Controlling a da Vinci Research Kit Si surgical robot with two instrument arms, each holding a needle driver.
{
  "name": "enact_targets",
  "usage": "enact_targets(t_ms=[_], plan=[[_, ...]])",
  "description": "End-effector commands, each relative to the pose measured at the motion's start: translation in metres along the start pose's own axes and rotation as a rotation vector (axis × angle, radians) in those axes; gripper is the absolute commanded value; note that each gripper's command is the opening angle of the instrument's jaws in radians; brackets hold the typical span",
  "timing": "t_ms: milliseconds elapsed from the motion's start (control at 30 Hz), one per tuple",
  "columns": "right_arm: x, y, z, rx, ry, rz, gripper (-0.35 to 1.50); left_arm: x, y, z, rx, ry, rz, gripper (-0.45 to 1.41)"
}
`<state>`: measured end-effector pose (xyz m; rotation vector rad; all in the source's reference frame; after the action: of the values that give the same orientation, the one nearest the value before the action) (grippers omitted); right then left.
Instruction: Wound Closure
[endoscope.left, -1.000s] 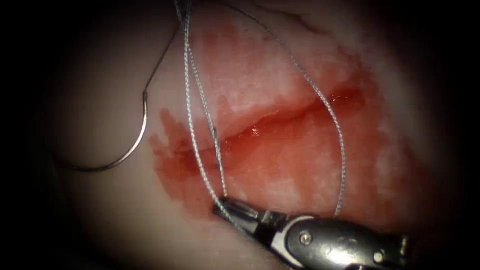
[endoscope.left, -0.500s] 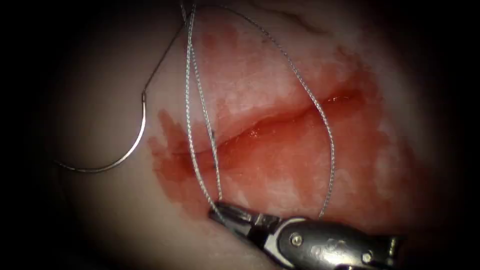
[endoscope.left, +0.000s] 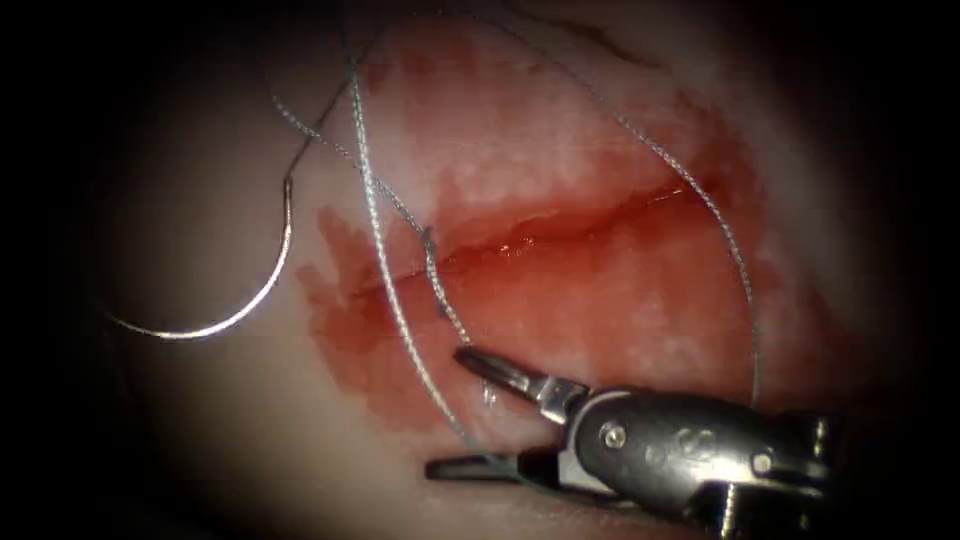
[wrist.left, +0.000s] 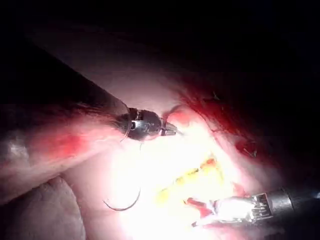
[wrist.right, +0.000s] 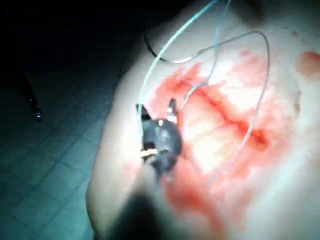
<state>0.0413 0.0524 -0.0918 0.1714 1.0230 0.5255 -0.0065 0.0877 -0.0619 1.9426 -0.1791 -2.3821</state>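
Note:
The curved needle (endoscope.left: 250, 300) lies free on the tissue (endoscope.left: 600, 120) left of the cut (endoscope.left: 560, 225), held by neither tool and not in the tissue. Its thread (endoscope.left: 375, 230) runs down across the cut's left end, where a small knot (endoscope.left: 428, 240) sits. A wide loop (endoscope.left: 722, 235) swings round the right side. My right tool (endoscope.left: 445, 410) lies below the cut with its jaws wide open; a strand passes between them ungripped. In the left wrist view my left tool (wrist.left: 174, 131) has its jaws shut, and thin thread hangs from it toward the needle (wrist.left: 122, 206).
Red fluid (endoscope.left: 370, 340) stains the tissue around and below the cut. Several strands rise out of the endoscope view past its upper edge. In the right wrist view the open right tool (wrist.right: 156, 109) sits beside pale strands (wrist.right: 165, 50) above the wound.
My right tool's jaws have opened and let go of the thread they held. The two strands have gone slack and shifted left, and the right-hand loop has swung outward.

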Motion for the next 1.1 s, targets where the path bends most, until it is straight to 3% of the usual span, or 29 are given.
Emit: enact_targets(t_ms=[33, 133, 233, 433, 500, 633, 667, 733, 767, 800, 1000, 1100], plan=[[0.0003, -0.0005, 0.0007, 0.004, -0.003, 0.001, 1.46, -0.0002, -0.0007, 0.0006, -0.001, 0.003, 0.0, -0.35], [0.0021, -0.0007, -0.0016, 0.095, 0.0, -0.028, 1.31, 0.0016, 0.0028, -0.0011, 0.018, 0.112, -0.032, -0.35], [0.004, 0.0001, -0.0028, 0.147, -0.005, -0.053, 1.28, 0.0027, 0.0055, -0.0015, 0.02, 0.174, -0.018, -0.35], [0.0071, 0.0029, -0.0031, 0.15, 0.027, -0.059, 1.19, 0.0041, 0.0089, -0.0013, 0.002, 0.23, 0.002, -0.35], [0.0081, 0.0042, -0.0018, 0.156, 0.033, -0.061, 1.18, 0.0046, 0.0097, -0.0013, -0.004, 0.248, 0.042, -0.35], [0.0085, 0.005, 0.0022, 0.225, 0.008, -0.055, 0.72, 0.0046, 0.0099, -0.0017, 0.023, 0.208, 0.087, -0.35], [0.0084, 0.005, 0.0027, 0.235, 0.0, -0.06, 0.51, 0.0046, 0.0098, -0.0018, 0.026, 0.199, 0.098, -0.35], [0.0083, 0.0047, 0.0052, 0.276, -0.024, -0.071, -0.23, 0.0045, 0.0095, -0.0023, 0.033, 0.156, 0.125, -0.35], [0.0083, 0.0047, 0.0052, 0.276, -0.024, -0.071, -0.23, 0.0045, 0.0095, -0.0023, 0.033, 0.156, 0.125, -0.35], [0.0082, 0.0047, 0.0061, 0.307, -0.032, -0.081, -0.35, 0.0043, 0.0093, -0.0024, 0.031, 0.125, 0.137, -0.35], [0.0067, 0.0054, 0.0101, 0.345, -0.051, -0.126, -0.35, 0.004, 0.0096, -0.0019, 0.046, 0.095, 0.139, -0.35], [0.0062, 0.0058, 0.0126, 0.318, -0.008, -0.135, -0.35, 0.0042, 0.0107, -0.0006, 0.07, 0.095, 0.144, -0.35]])
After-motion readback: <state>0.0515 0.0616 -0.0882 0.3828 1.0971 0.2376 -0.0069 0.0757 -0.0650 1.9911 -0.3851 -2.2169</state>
